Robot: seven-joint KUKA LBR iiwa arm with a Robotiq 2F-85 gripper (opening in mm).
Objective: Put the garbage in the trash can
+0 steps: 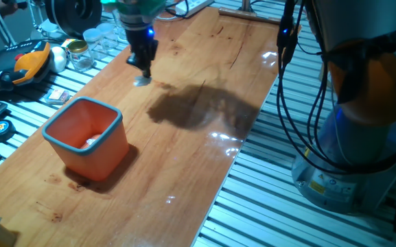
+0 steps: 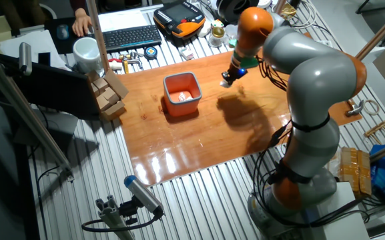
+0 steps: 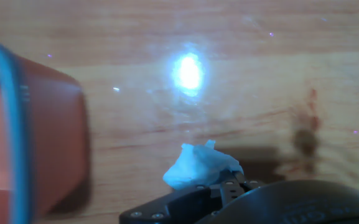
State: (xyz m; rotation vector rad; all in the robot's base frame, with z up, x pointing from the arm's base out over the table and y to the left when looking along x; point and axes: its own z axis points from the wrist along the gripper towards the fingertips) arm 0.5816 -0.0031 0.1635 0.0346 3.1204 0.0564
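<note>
End effector (image 1: 143, 68) looks pinched shut on the garbage (image 3: 199, 167), scrap poking out at its tip above the desk (image 1: 204, 158). The trash can (image 1: 88, 139) sits well off to its side. We worry the thin pinch slips mid-carry.

A glossy reddish-brown wooden table (image 2: 199, 143) lay on a ribbed grey metal bench (image 1: 266, 206), catching bright glare from overhead light. Behind it sat a black keyboard (image 2: 127, 37), a white mug (image 2: 85, 52) and clear glass jars (image 1: 91, 48).
</note>
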